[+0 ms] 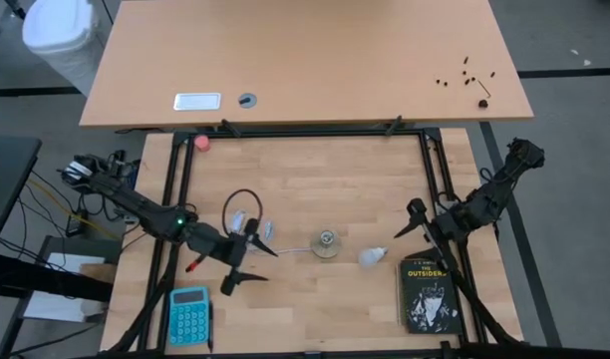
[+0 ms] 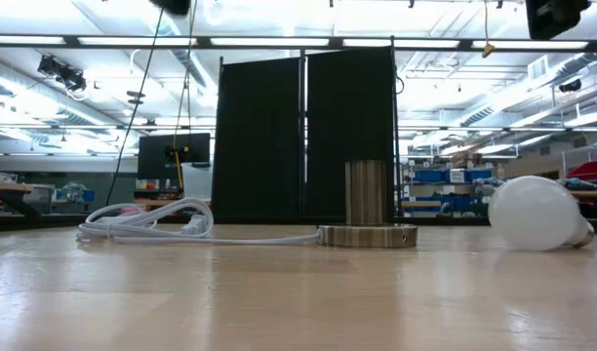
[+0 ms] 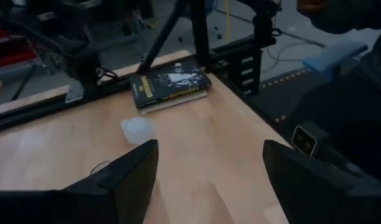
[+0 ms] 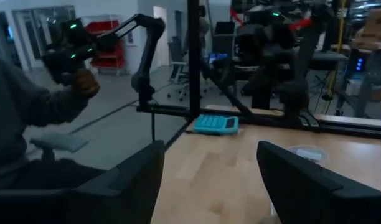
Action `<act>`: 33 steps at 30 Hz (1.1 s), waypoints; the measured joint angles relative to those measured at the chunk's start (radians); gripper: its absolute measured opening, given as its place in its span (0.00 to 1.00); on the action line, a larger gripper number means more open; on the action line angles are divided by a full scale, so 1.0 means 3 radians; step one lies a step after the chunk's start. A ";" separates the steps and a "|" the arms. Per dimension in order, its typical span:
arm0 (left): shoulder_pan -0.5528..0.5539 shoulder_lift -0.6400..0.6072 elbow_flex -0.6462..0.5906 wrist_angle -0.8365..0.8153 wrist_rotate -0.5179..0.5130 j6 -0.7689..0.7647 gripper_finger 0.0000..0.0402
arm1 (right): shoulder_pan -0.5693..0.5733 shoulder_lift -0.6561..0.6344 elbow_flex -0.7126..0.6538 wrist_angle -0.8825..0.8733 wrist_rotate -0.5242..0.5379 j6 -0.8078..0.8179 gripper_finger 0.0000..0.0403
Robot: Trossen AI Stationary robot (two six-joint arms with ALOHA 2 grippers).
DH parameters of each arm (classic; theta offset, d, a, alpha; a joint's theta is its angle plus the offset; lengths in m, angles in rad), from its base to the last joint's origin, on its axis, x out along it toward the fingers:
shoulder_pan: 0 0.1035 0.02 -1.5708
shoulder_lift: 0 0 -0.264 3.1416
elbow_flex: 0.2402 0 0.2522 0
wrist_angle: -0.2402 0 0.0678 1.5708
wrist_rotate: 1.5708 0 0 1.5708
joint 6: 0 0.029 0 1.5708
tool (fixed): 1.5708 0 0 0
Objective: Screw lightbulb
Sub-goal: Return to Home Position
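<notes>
Lightbulb [image 1: 373,257] lies on its side on surface [image 1: 305,179], near lamp socket [image 1: 327,243] but not touching, between socket and book [image 1: 428,294]. I read left pincer [image 1: 250,267] as spread, by white cord [image 1: 239,214]. Right pincer [image 1: 410,221] spread too, just beyond book.

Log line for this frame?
lightbulb: lying loose beside socket | left gripper: open, empty, left of socket | right gripper: open, empty, near book
</notes>
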 joint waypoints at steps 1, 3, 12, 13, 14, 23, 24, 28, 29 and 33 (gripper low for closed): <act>0.0010 -0.0069 -0.0131 0.0117 0.0000 -0.0001 0.73 | 0.0014 -0.0012 -0.0021 -0.0006 -0.0004 -0.0034 0.67; 0.0027 -0.0190 -0.0405 0.0425 0.0001 0.0003 0.73 | 0.0030 -0.0018 -0.0081 0.0023 -0.0009 -0.0127 0.66; 0.0034 -0.0711 -0.1629 0.1587 -0.0017 -0.0113 0.73 | 0.0026 -0.0007 -0.0396 0.0201 -0.0008 -0.0216 0.67; 0.0034 -0.0765 -0.1733 0.1662 -0.0045 -0.0182 0.73 | 0.0025 -0.0007 -0.0405 0.0200 -0.0006 -0.0215 0.66; 0.0034 -0.0820 -0.1830 0.1730 -0.0089 -0.0261 0.73 | 0.0024 -0.0007 -0.0408 0.0200 0.0010 -0.0212 0.66; 0.0034 -0.0983 -0.2235 0.1977 -0.0258 -0.0538 0.73 | -0.0050 -0.0001 -0.0408 0.0200 0.0132 0.0036 0.67; 0.0034 -0.0976 -0.2235 0.1976 -0.0272 -0.0538 0.73 | -0.0050 -0.0002 -0.0408 0.0202 0.0131 0.0031 0.67; 0.0034 -0.0975 -0.2235 0.1974 -0.0408 -0.0538 0.73 | -0.0050 -0.0001 -0.0408 0.0201 0.0132 0.0027 0.67; 0.0034 -0.0975 -0.2235 0.1974 -0.0434 -0.0539 0.73 | -0.0050 -0.0002 -0.0408 0.0201 0.0131 0.0026 0.67; 0.0034 -0.0975 -0.2235 0.1977 -0.0448 -0.0602 0.73 | -0.0050 -0.0001 -0.0408 0.0200 0.0132 0.0022 0.67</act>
